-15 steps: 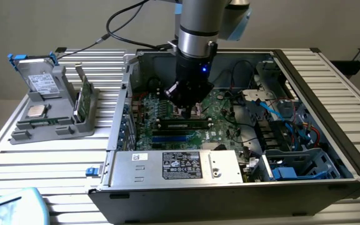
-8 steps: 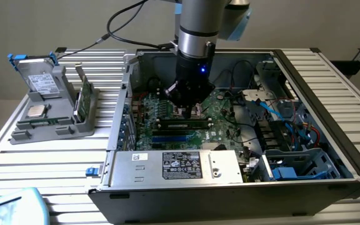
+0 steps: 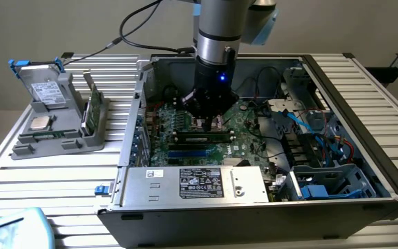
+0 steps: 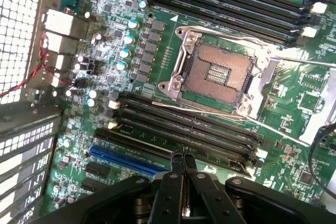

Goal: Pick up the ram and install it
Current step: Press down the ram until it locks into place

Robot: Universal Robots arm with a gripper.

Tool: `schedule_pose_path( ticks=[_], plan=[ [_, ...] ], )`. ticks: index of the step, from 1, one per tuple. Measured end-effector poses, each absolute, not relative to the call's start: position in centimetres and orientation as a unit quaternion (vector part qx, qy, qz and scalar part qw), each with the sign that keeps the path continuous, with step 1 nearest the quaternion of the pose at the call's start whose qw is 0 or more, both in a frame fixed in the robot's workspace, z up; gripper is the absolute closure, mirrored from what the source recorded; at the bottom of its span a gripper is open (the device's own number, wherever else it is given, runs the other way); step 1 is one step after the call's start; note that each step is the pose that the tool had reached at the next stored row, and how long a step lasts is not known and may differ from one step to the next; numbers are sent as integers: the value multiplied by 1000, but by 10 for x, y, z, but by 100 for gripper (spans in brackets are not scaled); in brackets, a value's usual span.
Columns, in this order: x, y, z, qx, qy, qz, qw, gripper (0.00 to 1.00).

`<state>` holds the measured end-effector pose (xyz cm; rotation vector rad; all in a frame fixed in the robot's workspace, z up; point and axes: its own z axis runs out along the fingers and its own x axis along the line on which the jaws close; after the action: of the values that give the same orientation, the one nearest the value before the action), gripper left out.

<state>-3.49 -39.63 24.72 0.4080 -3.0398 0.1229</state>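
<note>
A ram point(image 3: 202, 138), long and green with black chips, lies along the black memory slots point(image 3: 200, 146) on the motherboard inside the open computer case. My gripper point(image 3: 209, 123) hangs just above its middle, shut, with nothing between the fingers. In the wrist view the gripper point(image 4: 182, 157) has its tips pressed together right over the nearer bank of black slots point(image 4: 184, 132). I cannot tell whether the tips touch the stick. Another green stick point(image 3: 94, 111) stands upright in the grey holder point(image 3: 54, 140) outside the case.
The empty processor socket point(image 4: 218, 69) sits beside the slots, with a blue slot point(image 4: 123, 159) on the other side. The power supply point(image 3: 195, 184) closes the case's front. Drive bays and blue cables point(image 3: 323, 155) fill the exterior view's right. The holder also carries a drive point(image 3: 47, 92) and a silver chip point(image 3: 41, 123).
</note>
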Motion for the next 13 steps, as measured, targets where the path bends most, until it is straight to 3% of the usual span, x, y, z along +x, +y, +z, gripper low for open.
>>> schedule_pose_path(
  ticks=[13],
  plan=[
    [-35, -396, 245, 44, -998, 38, 28, 89]
  ],
)
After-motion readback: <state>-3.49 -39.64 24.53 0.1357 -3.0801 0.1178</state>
